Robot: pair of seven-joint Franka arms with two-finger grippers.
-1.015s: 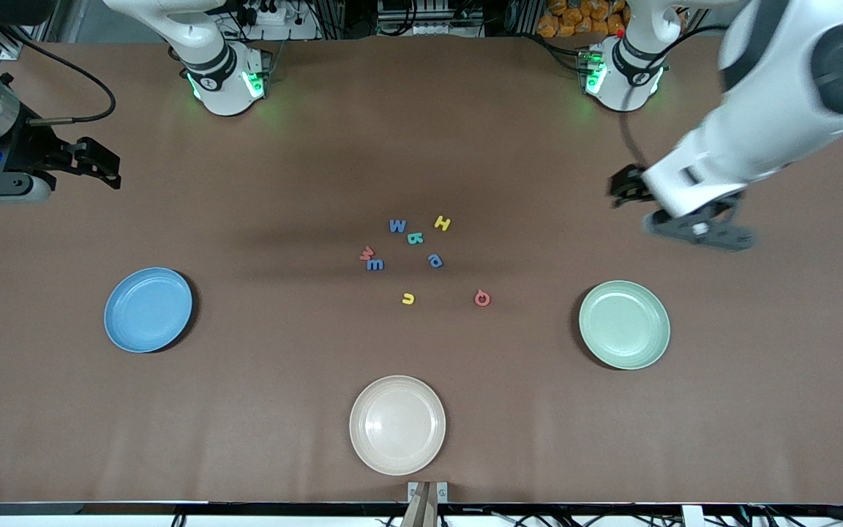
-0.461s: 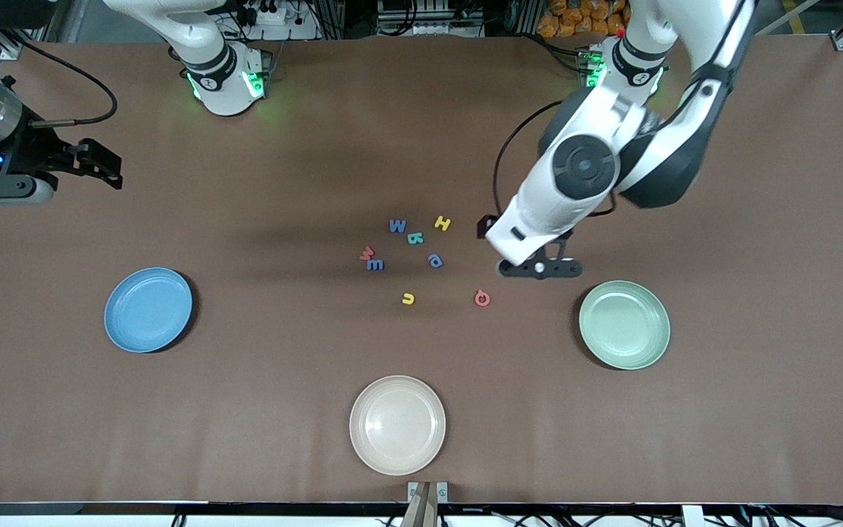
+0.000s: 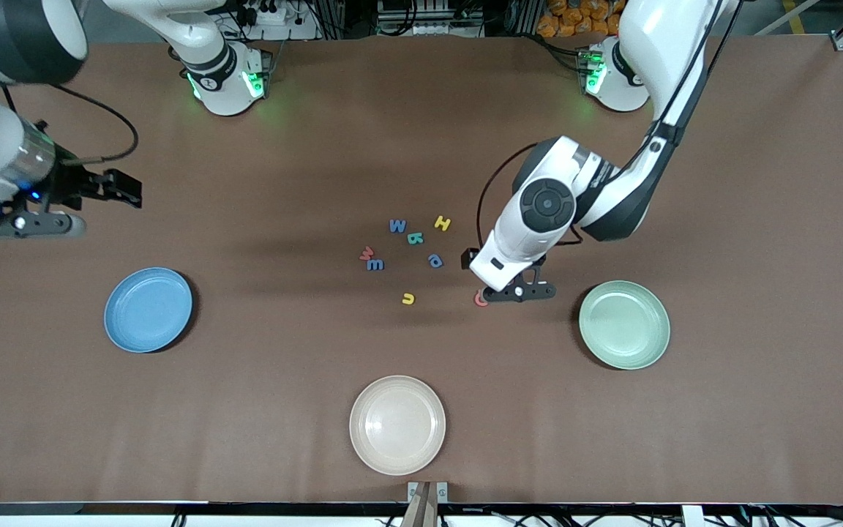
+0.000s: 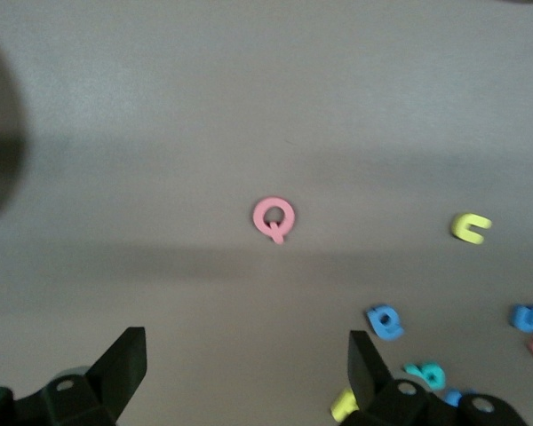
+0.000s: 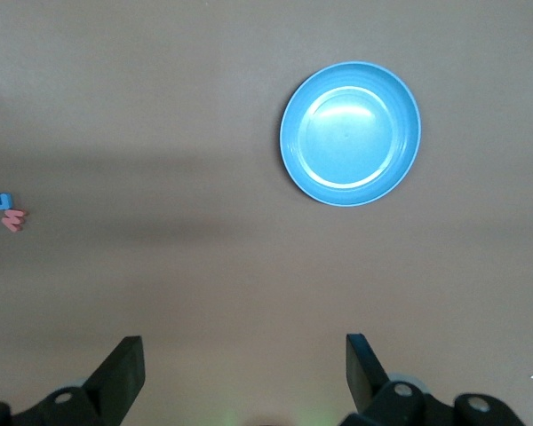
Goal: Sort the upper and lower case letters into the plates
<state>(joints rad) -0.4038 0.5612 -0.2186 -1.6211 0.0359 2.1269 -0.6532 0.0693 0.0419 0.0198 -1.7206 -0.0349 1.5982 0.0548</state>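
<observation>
Several small toy letters lie mid-table: blue W, yellow H, a teal letter, red w and yellow u. The red Q shows partly under my left hand. My left gripper hangs open and empty just beside the Q, toward the pale green plate. The blue plate sits toward the right arm's end. My right gripper is open and empty over bare table by that end.
A cream-beige plate lies nearest the front camera, in line with the letters. The brown table stretches wide around all three plates. The arm bases stand along the table edge farthest from the front camera.
My left arm has swung in from its end of the table and come down beside the red Q. My right gripper has shifted slightly toward the blue plate.
</observation>
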